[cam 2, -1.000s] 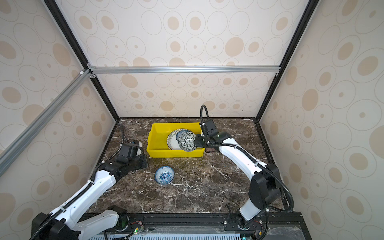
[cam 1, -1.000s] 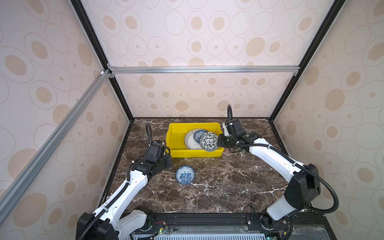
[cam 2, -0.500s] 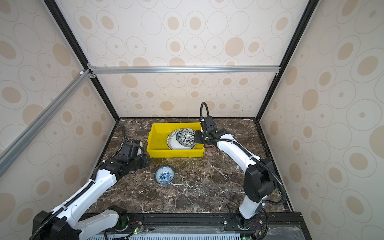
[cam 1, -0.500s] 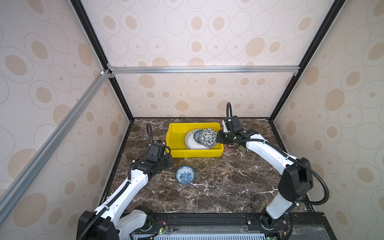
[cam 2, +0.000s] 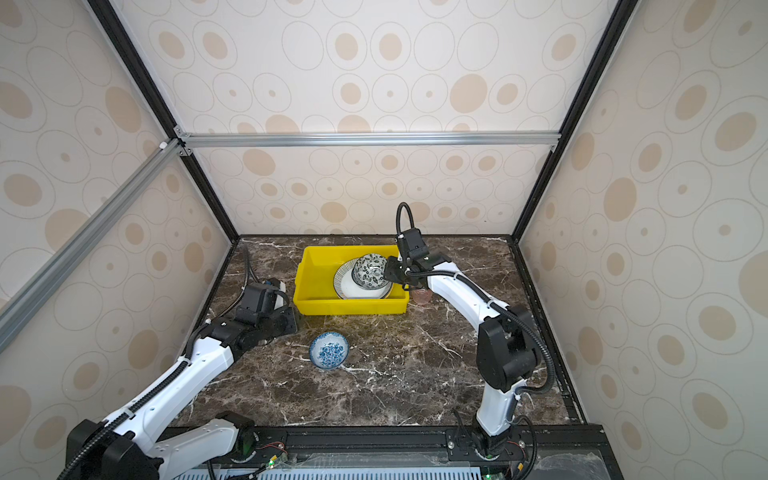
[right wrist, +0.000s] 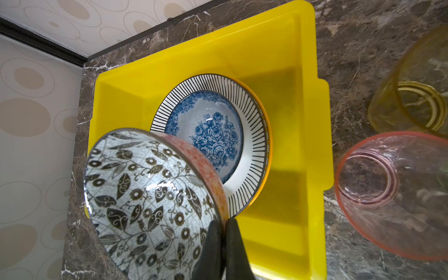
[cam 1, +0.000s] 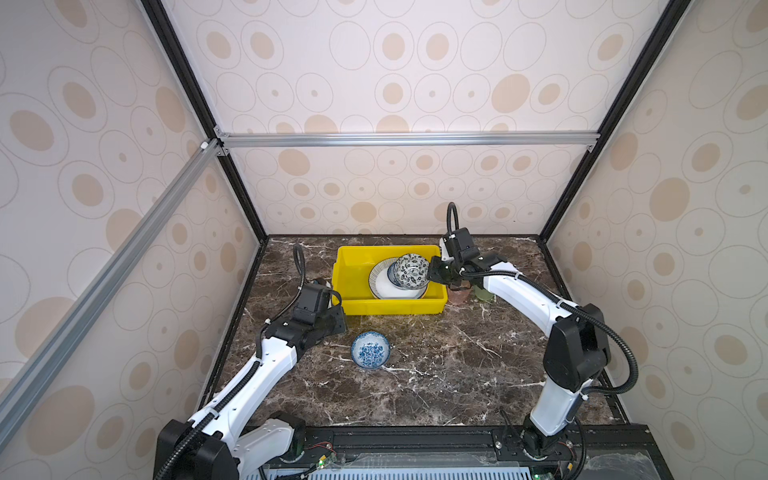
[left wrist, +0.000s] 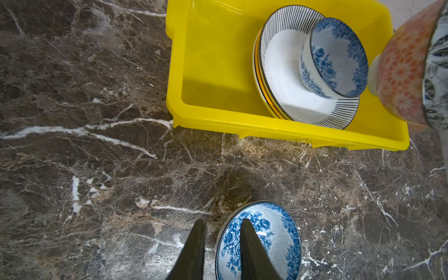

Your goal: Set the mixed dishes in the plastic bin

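My right gripper (cam 1: pixel 431 274) (right wrist: pixel 224 225) is shut on the rim of a black-white leaf-patterned bowl (cam 1: pixel 410 271) (cam 2: pixel 371 270) (right wrist: pixel 150 198) with an orange outside. It holds the bowl tilted above the yellow plastic bin (cam 1: pixel 395 308) (cam 2: pixel 349 308) (right wrist: pixel 312 145). A striped-rim plate (left wrist: pixel 278 60) (right wrist: pixel 254 155) lies in the bin on other plates, with a blue-floral bowl (left wrist: pixel 339 55) (right wrist: pixel 211 131) on it. A second blue-floral bowl (cam 1: pixel 370 350) (cam 2: pixel 329 350) (left wrist: pixel 271 242) stands on the table. My left gripper (cam 1: pixel 343 332) (left wrist: pixel 222 220) is open beside it. In the left wrist view that bowl's rim shows between its fingers.
A pink cup (right wrist: pixel 388 194) (cam 1: pixel 459 296) and an amber cup (right wrist: pixel 417 84) stand on the marble table just right of the bin, under my right arm. The bin's left half (left wrist: pixel 218 72) holds nothing. Enclosure walls close in the back and sides.
My right gripper has carried the black-white bowl slightly leftward and back, still above the plates. The left arm and the bowl on the table have not moved.
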